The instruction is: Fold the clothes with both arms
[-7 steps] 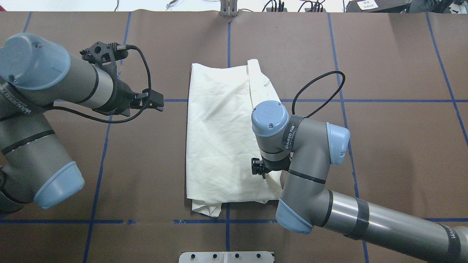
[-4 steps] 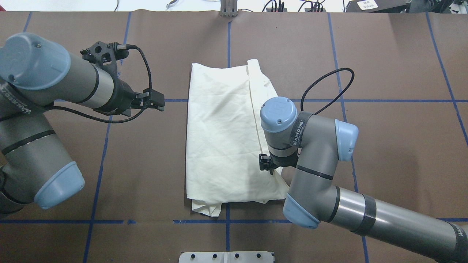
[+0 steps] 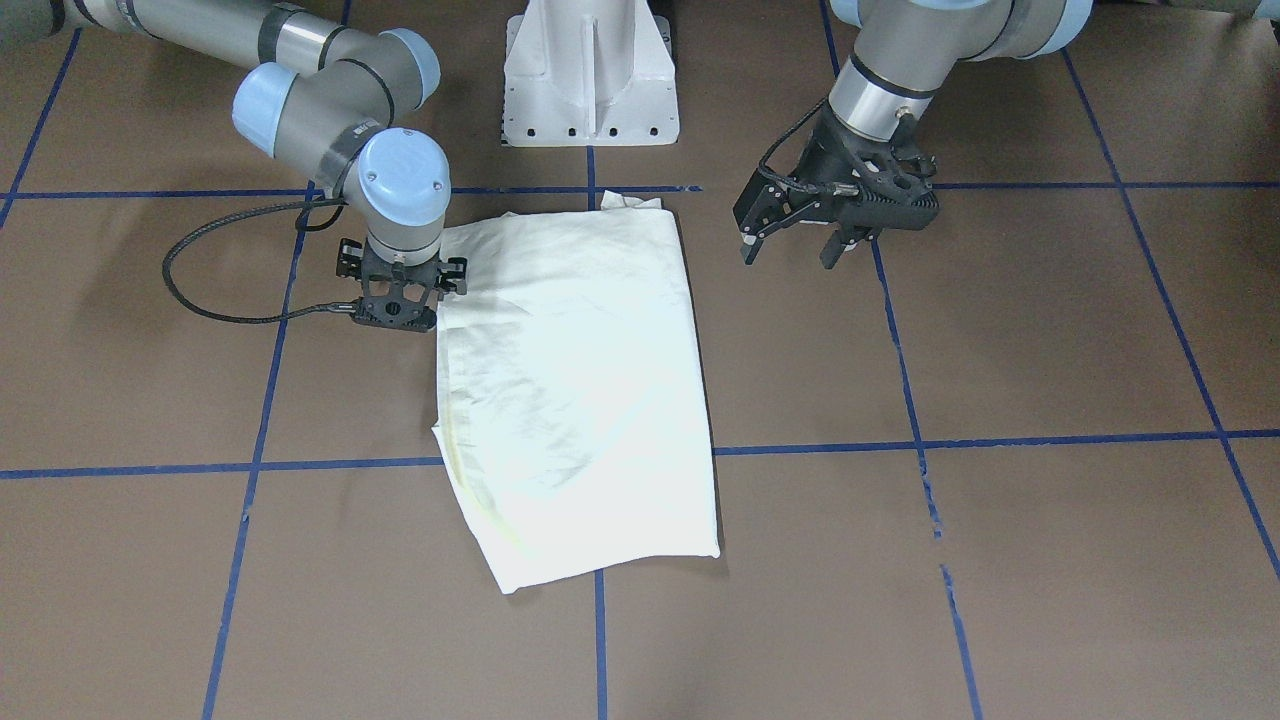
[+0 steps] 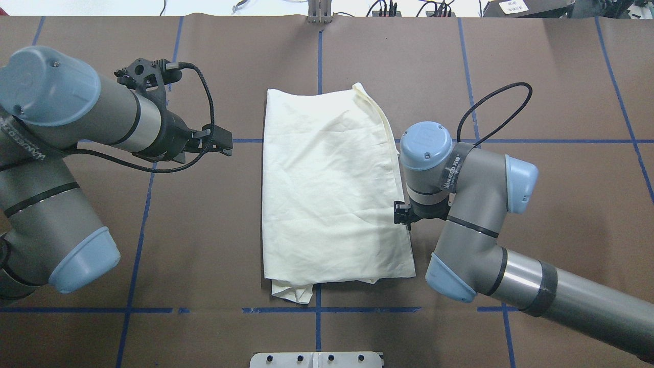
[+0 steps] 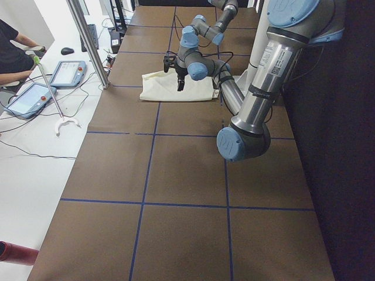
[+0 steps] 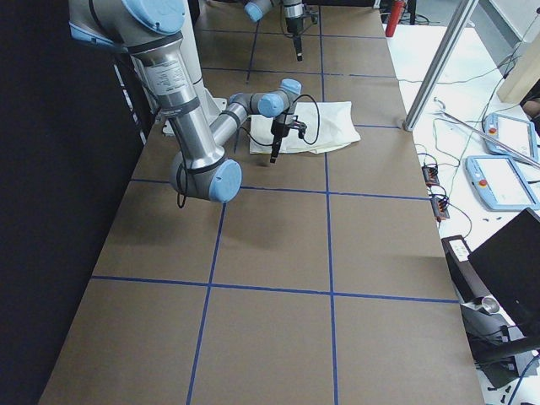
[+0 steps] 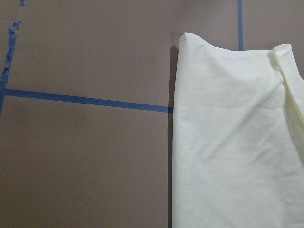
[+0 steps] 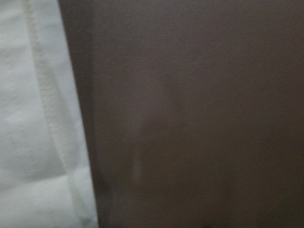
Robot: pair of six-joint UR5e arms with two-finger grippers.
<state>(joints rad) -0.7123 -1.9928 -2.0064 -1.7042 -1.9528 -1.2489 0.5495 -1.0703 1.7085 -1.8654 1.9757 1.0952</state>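
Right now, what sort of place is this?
Probably a robotics lab or test cell: a left arm and a right arm flank a cream shirt on a brown table marked with a blue tape grid, and control tablets with cables sit on a side bench.

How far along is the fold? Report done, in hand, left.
Done: the T-shirt lies folded into a long rectangle, plain side up, no sleeve spread out. In hand: the right gripper is low at its right edge; it is open, not gripping the cloth. The left gripper hangs open, clear of it. Left: probably a crosswise fold, and tidying the flap poking out at the near end.
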